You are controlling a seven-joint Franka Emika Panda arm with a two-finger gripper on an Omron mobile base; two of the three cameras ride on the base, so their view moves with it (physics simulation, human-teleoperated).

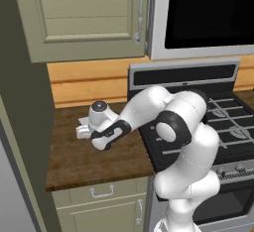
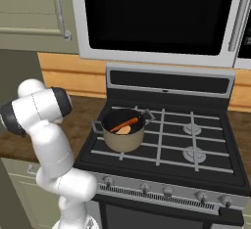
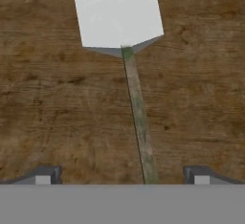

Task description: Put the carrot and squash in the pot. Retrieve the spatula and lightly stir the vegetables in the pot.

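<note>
The spatula (image 3: pixel 118 15) lies flat on the brown wooden counter, its pale-grey squarish blade at the top of the hand view and its thin handle (image 3: pixel 140 117) running down between my fingertips. My gripper (image 3: pixel 122 176) hovers open above the handle's lower end, one tip on each side. From the left base view, the hand (image 1: pixel 99 122) is low over the counter left of the stove, with the blade (image 1: pixel 82 131) peeking out beside it. On the stove's front left burner stands the tan-bronze pot (image 2: pixel 122 131) with the carrot (image 2: pixel 123 124) and the squash (image 2: pixel 124 130) inside.
The wooden counter (image 1: pixel 74 161) ends at a tall cabinet side on the left and at the black stove (image 2: pixel 196 145) on the right. Upper cabinets and a microwave hang above. Drawers and a cabinet door sit below the counter's front edge.
</note>
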